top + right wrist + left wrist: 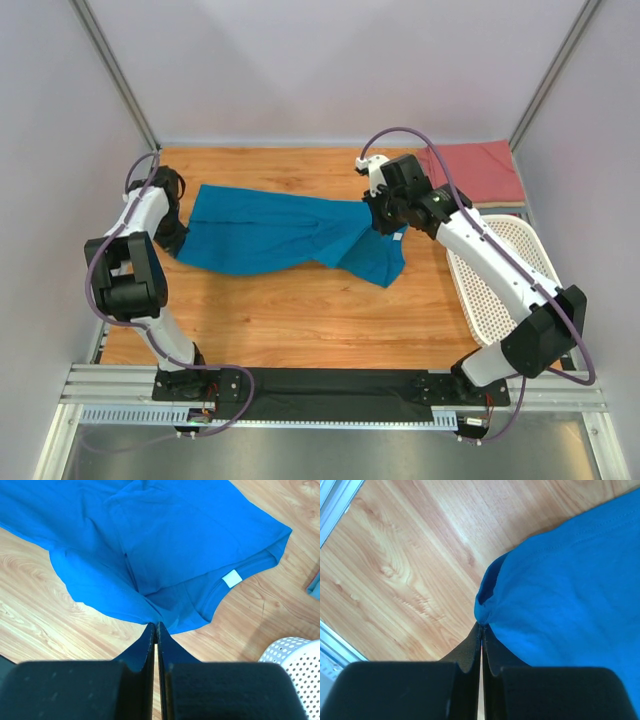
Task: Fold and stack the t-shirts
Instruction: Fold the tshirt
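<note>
Left gripper (481, 626) and right gripper (156, 625) each clamped on an edge of the teal shirt (290, 235), strung between them over the table (300, 315); pull evenly and lower both ends together so it lands flat

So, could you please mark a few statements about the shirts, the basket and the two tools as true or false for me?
1. The left tool and the right tool are both shut on the blue shirt. True.
2. The blue shirt is folded into a neat rectangle. False: it is unfolded and creased, stretched between the two tools.
3. The red shirt lies in the basket. False: it lies folded at the far right corner, beyond the basket.
4. The basket stands at the right side of the table. True.
5. A white label shows at the blue shirt's neck. True.
</note>
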### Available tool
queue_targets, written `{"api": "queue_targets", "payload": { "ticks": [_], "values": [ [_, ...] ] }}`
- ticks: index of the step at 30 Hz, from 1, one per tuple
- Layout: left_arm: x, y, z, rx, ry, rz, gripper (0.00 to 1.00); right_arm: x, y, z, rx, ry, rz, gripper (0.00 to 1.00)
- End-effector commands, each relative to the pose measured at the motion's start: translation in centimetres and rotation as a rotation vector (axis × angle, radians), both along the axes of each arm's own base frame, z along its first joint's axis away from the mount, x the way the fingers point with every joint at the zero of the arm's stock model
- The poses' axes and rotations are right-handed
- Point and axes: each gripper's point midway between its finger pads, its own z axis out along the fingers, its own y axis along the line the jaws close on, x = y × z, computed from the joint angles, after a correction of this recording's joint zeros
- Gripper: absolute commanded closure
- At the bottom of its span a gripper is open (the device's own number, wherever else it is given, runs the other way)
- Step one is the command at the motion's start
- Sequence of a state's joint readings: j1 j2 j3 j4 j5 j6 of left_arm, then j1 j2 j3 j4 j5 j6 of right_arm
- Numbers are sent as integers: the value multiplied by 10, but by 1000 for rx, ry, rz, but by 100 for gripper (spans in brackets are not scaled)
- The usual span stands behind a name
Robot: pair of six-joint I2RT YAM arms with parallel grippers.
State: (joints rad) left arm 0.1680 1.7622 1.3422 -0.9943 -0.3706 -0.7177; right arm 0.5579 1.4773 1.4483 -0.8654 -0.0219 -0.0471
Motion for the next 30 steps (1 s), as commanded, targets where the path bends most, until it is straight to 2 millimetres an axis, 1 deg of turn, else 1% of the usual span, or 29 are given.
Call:
{"api": "queue_targets", "payload": {
  "ticks": [1,3,4,5,6,7,8,9,10,11,13,14,15,17,18,20,21,22,23,24,27,28,30],
  "values": [
    [12,1,2,4,-38,16,100,4,6,11,37,-38,7,100],
    [15,2,1,4,-27,15,100,11,7,15,30,-59,5,100],
    [23,3,2,4,-31,17,100,16,8,10,17,-55,4,100],
    [26,4,2,4,-27,18,100,22,8,14,8,-73,5,100],
    [28,4,-2,-2,-12,18,100,25,10,13,3,-73,9,100],
    [37,5,3,0,-33,19,100,32,8,5,-36,-69,-9,100],
    [39,4,4,-2,-31,18,100,39,7,5,-55,-79,-14,100],
    [48,6,3,-2,-35,20,100,43,8,3,-65,-81,-14,100],
    [51,7,4,-2,-35,20,100,47,8,1,-76,-82,-16,100],
    [55,6,3,-5,-34,18,100,53,8,-8,-100,-71,-17,100],
    [64,8,1,-9,-30,17,100,62,8,-11,-111,-70,-25,100],
    [68,8,-1,-10,-29,19,100,67,6,-19,-127,-59,-38,100],
    [71,8,-5,-16,-18,19,100,72,3,-22,-134,-55,-49,100],
    [81,5,-5,-38,-46,13,100,82,-1,-23,-144,-66,-77,100],
    [87,4,-7,-41,-59,11,100,88,-7,-28,-150,-59,-96,100],
    [92,3,-11,-53,-65,11,100,97,-10,-28,-137,-61,-106,100],
    [95,2,-14,-57,-56,10,100,102,-14,-33,-141,-51,-114,100],
    [97,2,-16,-58,-54,10,100,107,-15,-31,-137,-55,-117,100],
    [99,0,-17,-58,-54,5,100,111,-20,-33,-139,-47,-126,100],
    [102,0,-18,-58,-57,5,100,114,-21,-40,-148,-32,-130,100],
    [112,-5,-18,-66,-87,-14,100,122,-31,-43,-155,-25,-152,100],
    [115,-7,-18,-72,-96,-21,100,124,-32,-47,-157,-17,-156,100],
    [120,-9,-19,-78,-105,-23,100,127,-35,-48,-155,-14,-163,100]
  ]
}}
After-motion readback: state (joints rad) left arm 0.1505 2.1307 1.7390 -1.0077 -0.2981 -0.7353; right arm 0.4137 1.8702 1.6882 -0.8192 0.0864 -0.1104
